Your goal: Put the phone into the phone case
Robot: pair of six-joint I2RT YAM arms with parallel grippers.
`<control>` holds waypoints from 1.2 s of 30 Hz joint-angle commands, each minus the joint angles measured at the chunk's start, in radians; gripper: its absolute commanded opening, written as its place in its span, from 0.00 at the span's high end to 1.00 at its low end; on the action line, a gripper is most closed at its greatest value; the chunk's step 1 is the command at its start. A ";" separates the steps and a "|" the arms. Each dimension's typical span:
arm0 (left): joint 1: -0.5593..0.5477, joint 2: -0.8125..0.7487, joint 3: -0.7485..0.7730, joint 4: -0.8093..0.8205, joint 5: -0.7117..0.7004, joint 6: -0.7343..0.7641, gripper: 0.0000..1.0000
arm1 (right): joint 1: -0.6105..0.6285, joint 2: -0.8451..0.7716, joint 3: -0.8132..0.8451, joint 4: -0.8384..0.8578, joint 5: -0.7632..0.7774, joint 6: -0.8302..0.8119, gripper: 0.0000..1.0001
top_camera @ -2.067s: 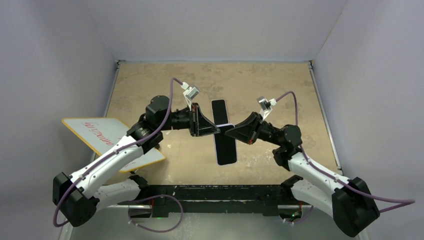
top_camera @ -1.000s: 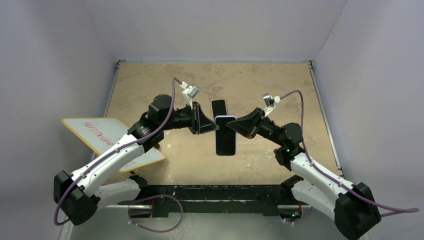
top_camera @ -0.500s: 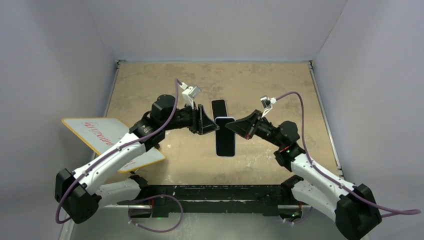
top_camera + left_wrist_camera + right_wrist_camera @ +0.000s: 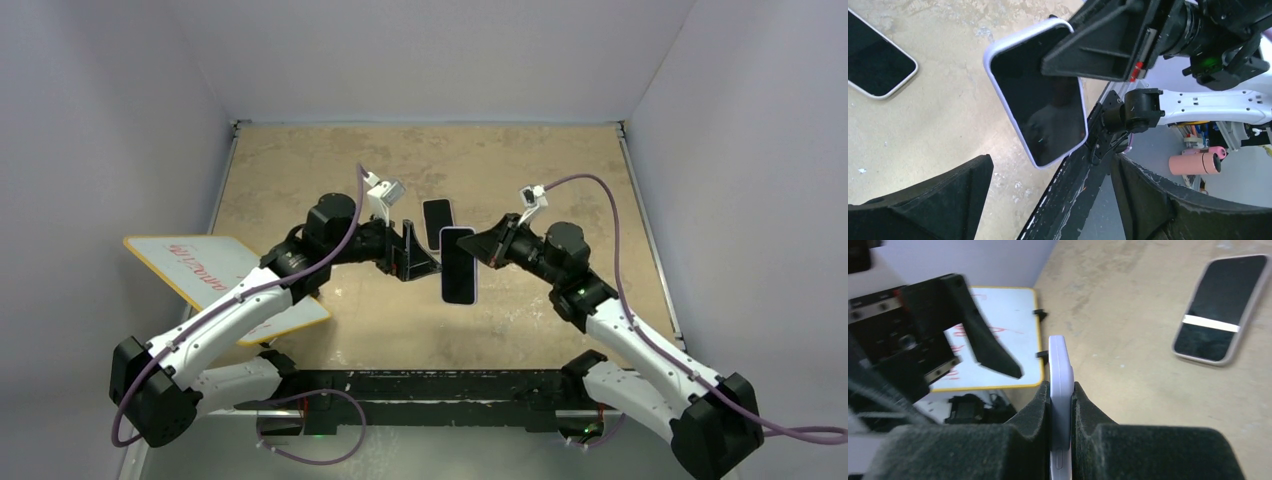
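Note:
The phone point(image 4: 459, 265) has a glossy black face with the lavender rim of the phone case round it. It hangs above the table, and my right gripper point(image 4: 472, 246) is shut on its far end. In the right wrist view the pads point(image 4: 1035, 405) press both faces of the lavender edge point(image 4: 1060, 360). My left gripper point(image 4: 418, 252) stands wide open just left of the phone and does not touch it. In the left wrist view the phone point(image 4: 1043, 100) hangs beyond my left gripper point(image 4: 1050, 167), with nothing between the fingers.
A second dark phone with a pale rim point(image 4: 437, 213) point(image 4: 1220, 315) lies flat on the table behind the held one. A white board with a yellow border point(image 4: 215, 275) overhangs the table's left edge. The black front rail point(image 4: 430, 385) runs along the near edge.
My left gripper has opened and let go of the phone. My right gripper has kept its hold and carried the phone slightly right and toward the far side.

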 commanded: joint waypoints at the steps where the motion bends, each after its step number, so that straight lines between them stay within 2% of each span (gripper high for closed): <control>1: 0.001 0.002 0.103 -0.101 -0.019 0.108 0.09 | -0.002 0.062 0.129 -0.194 0.166 -0.157 1.00; 5: 0.002 -0.010 0.151 -0.174 -0.048 0.185 0.08 | -0.032 0.173 0.226 -0.357 0.298 -0.289 1.00; 8: 0.002 -0.017 0.185 -0.225 -0.106 0.243 0.08 | -0.095 0.243 0.262 -0.368 0.314 -0.337 1.00; 11: 0.001 -0.002 0.252 -0.301 -0.150 0.305 0.08 | -0.191 0.324 0.273 -0.334 0.266 -0.369 1.00; 15: 0.001 -0.001 0.296 -0.342 -0.193 0.362 0.08 | -0.319 0.459 0.295 -0.284 0.129 -0.400 1.00; 20: 0.002 -0.036 0.231 -0.282 -0.300 0.375 0.08 | -0.403 0.692 0.417 -0.317 0.064 -0.467 1.00; 24: 0.000 -0.061 0.204 -0.251 -0.308 0.382 0.07 | -0.495 0.826 0.491 -0.313 -0.047 -0.476 0.99; 31: 0.002 -0.068 0.229 -0.262 -0.340 0.380 0.07 | -0.608 1.005 0.568 -0.308 -0.152 -0.496 0.87; 36: 0.001 -0.069 0.215 -0.250 -0.352 0.355 0.07 | -0.628 1.070 0.593 -0.300 -0.125 -0.508 0.58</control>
